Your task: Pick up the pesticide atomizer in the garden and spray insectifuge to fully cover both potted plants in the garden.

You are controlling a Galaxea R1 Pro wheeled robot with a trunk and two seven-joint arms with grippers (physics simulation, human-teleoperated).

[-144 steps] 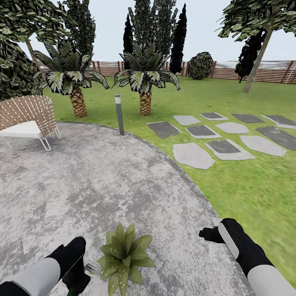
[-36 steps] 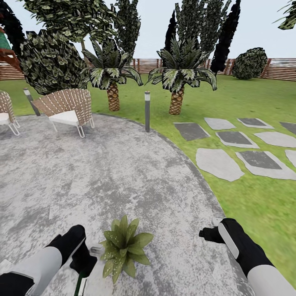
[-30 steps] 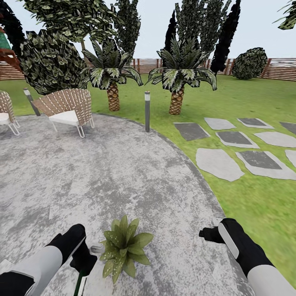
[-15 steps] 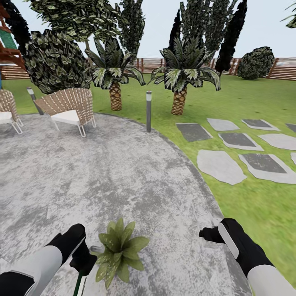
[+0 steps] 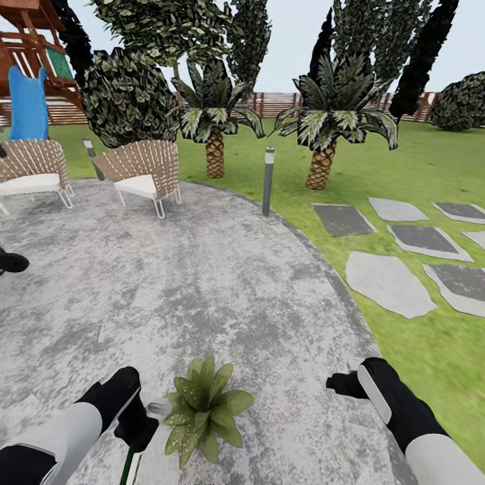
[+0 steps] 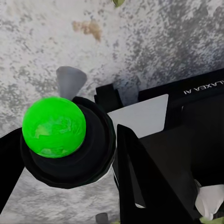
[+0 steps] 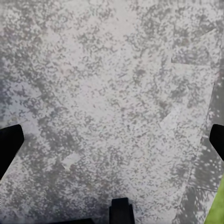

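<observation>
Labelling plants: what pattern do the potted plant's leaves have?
Green with pale speckles, on the potted plant; clearest in the head view.

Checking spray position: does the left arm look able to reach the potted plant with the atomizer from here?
Probably yes: the left gripper, shut on the pesticide atomizer, sits right beside the potted plant, with nothing between them.

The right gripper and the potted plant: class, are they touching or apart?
Apart. The head view shows bare grey patio between the right gripper and the potted plant; the right wrist view shows open fingers over stone.
</observation>
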